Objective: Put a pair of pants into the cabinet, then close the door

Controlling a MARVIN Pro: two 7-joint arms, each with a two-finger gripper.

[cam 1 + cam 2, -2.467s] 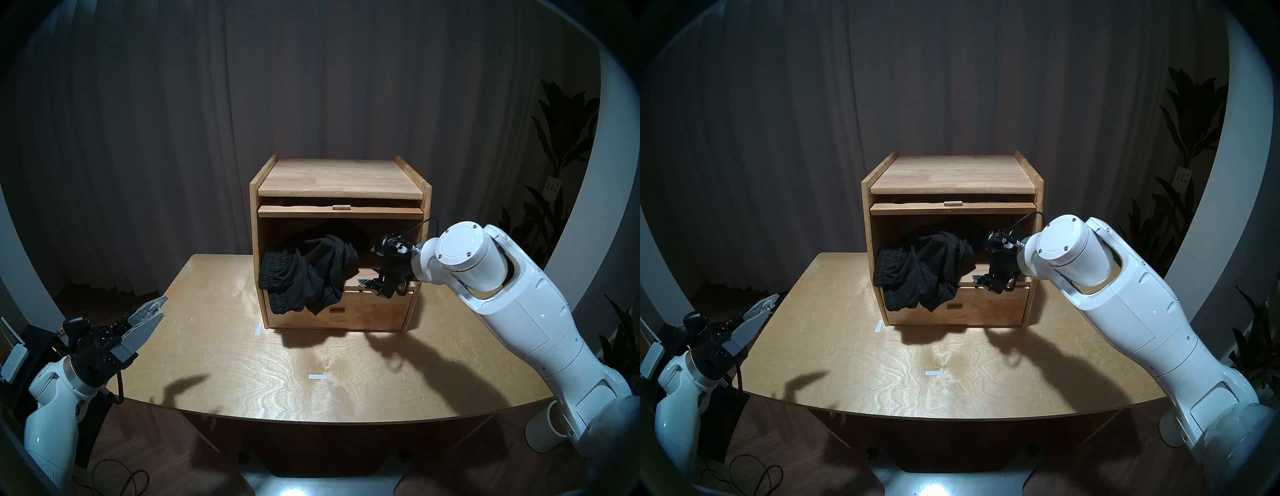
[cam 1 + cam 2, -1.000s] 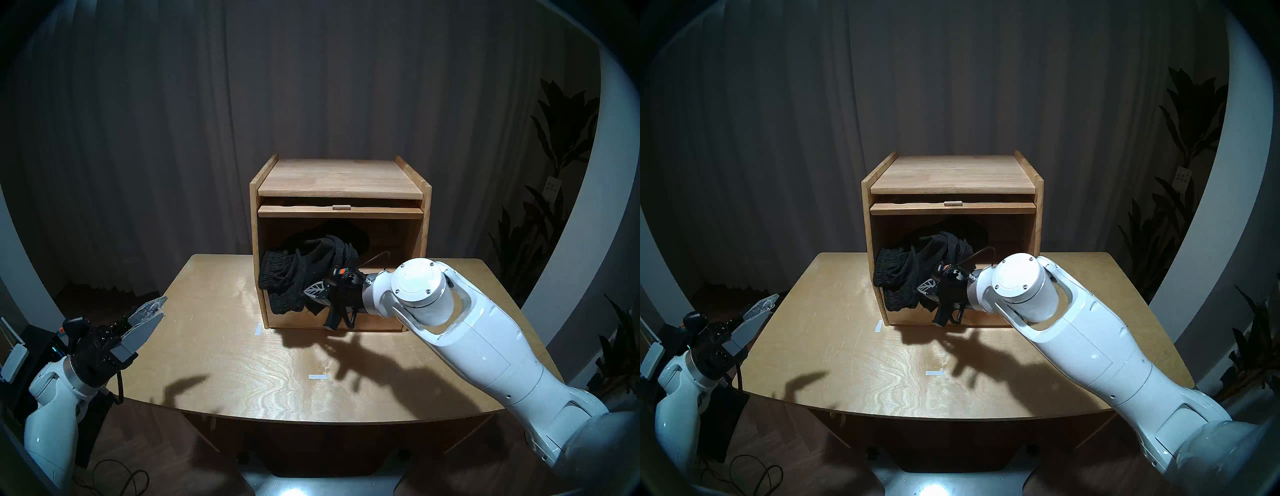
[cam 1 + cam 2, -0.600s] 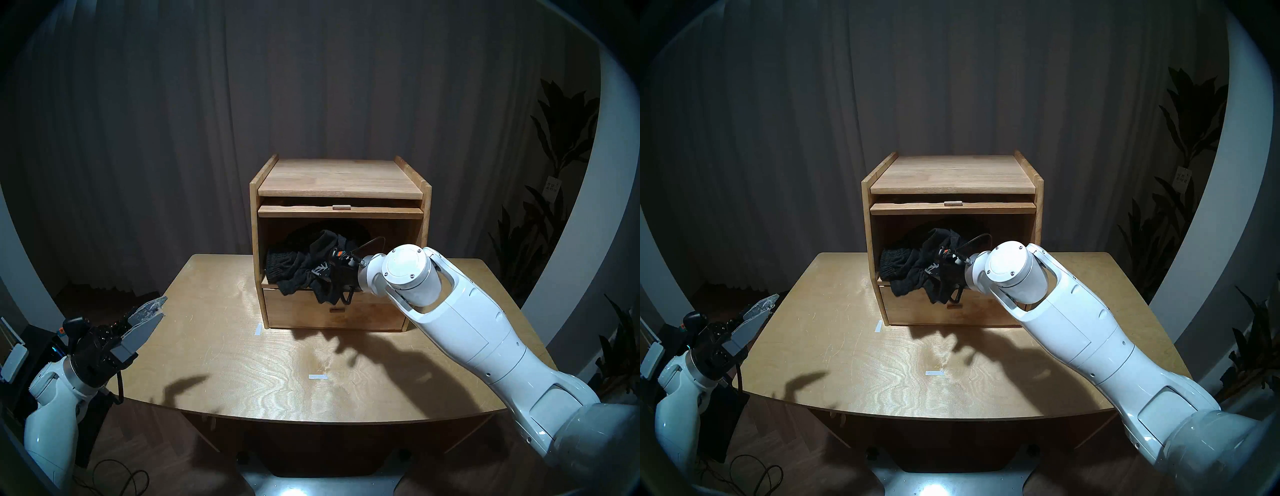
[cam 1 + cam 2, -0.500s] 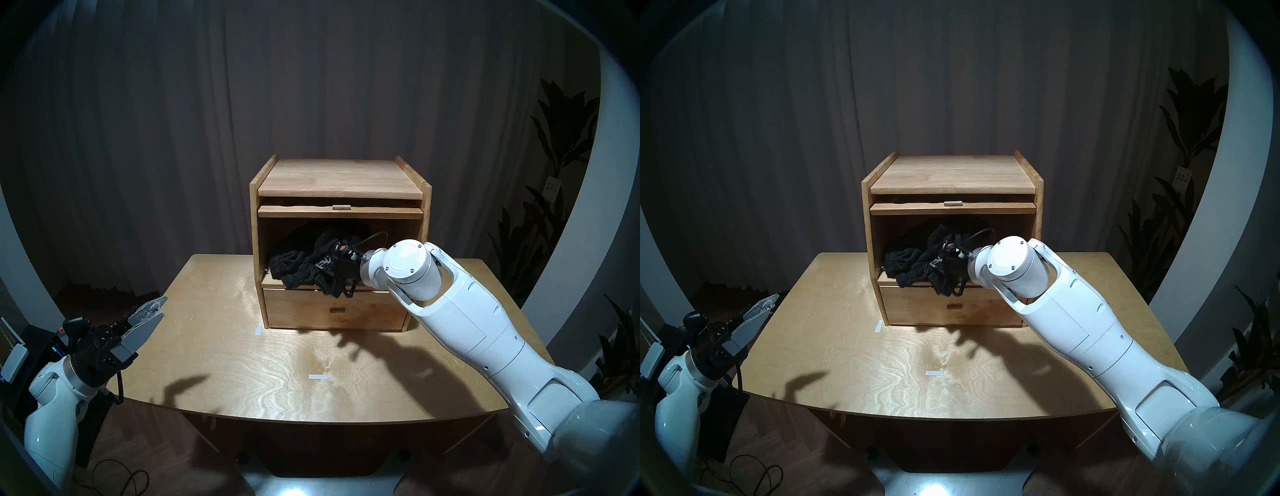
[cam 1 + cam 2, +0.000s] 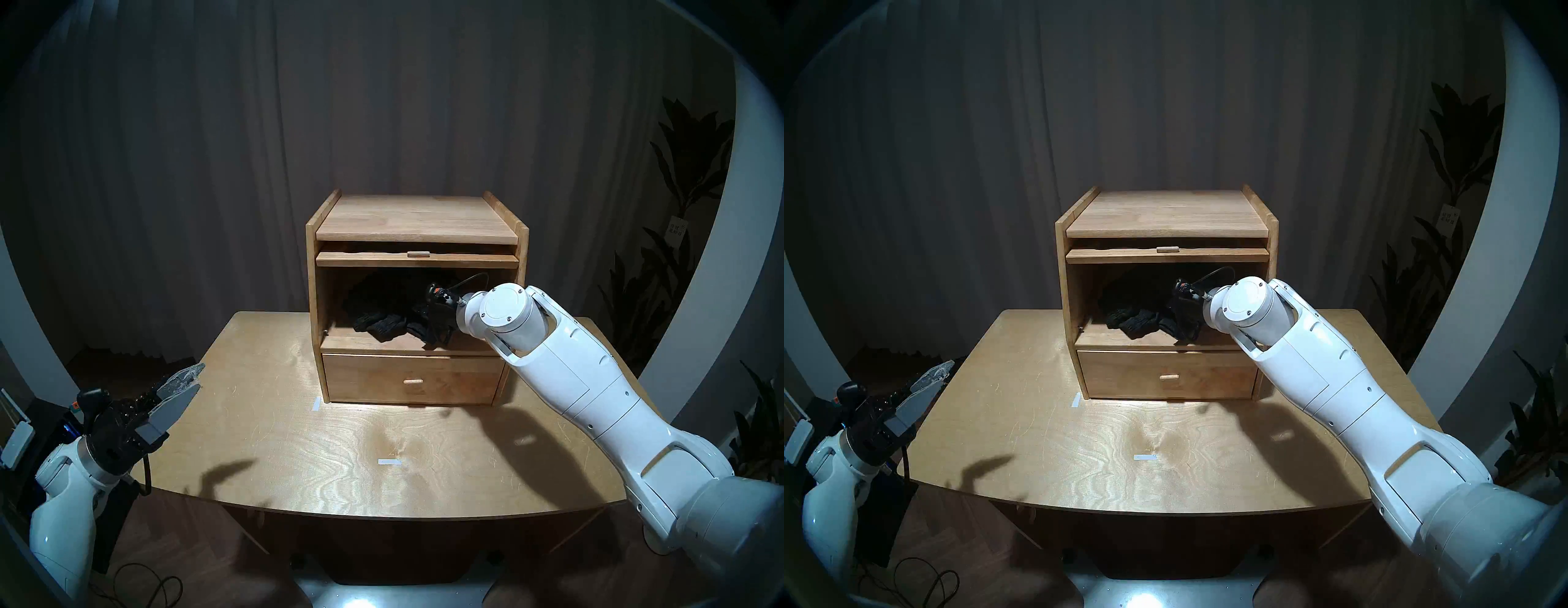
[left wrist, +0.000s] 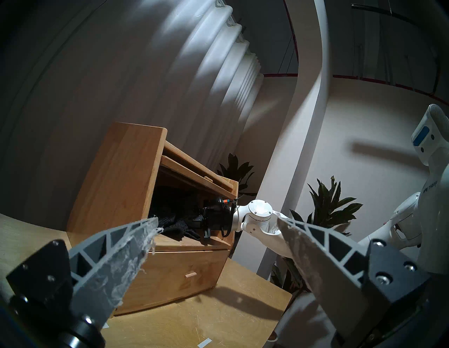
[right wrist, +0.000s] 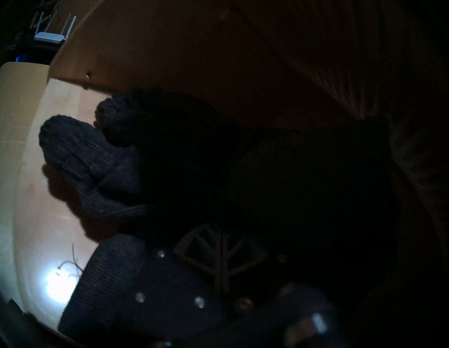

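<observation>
Reaching into the cabinet [image 5: 418, 220], the right gripper [image 7: 222, 257] has its fingers pressed together, apparently pinching the pair of pants [image 5: 382, 325] bunched in the upper compartment. The left gripper [image 6: 216, 227] fingers gape wide over the table [image 5: 297, 446].

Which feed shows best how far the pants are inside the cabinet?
The head stereo left view: the pants lie wholly on the cabinet shelf, behind its front edge. Head stereo right matches. Left wrist shows them side-on, partly hidden. Right wrist is dark.

Black crumpled pants [image 5: 382, 325] inside open wooden cabinet [image 5: 415, 220].
</observation>
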